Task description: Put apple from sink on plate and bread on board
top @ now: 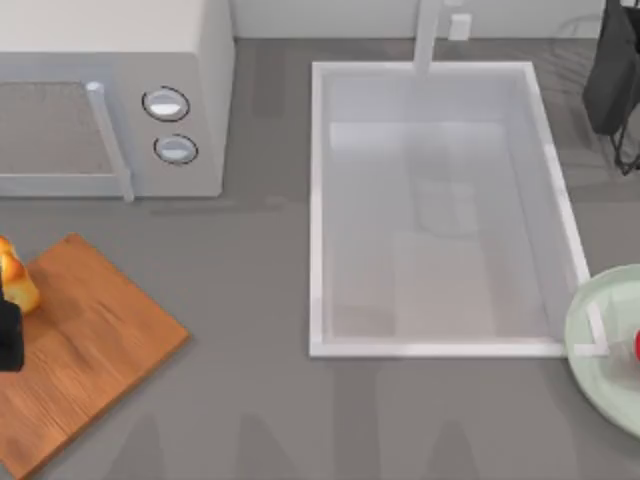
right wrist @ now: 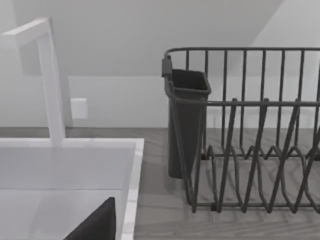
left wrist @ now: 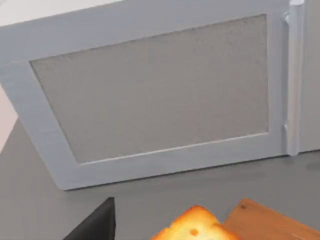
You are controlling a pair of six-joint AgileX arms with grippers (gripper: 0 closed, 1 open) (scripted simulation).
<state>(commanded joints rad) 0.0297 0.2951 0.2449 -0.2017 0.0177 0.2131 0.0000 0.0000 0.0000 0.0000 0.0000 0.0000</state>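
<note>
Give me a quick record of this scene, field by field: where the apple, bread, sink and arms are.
apple: on the plate, at the top view's right edge
bread: on the board, left edge
sink: nothing in the basin
left gripper: over the board, beside the bread
right arm: upper right, by the dish rack

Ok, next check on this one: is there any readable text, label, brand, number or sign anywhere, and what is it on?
None: no readable text in any view.
Microwave: blank door and two unmarked knobs.
Small white wall plate behind the sink: blank.
Board, bread, plate, apple and dish rack: no markings.
</note>
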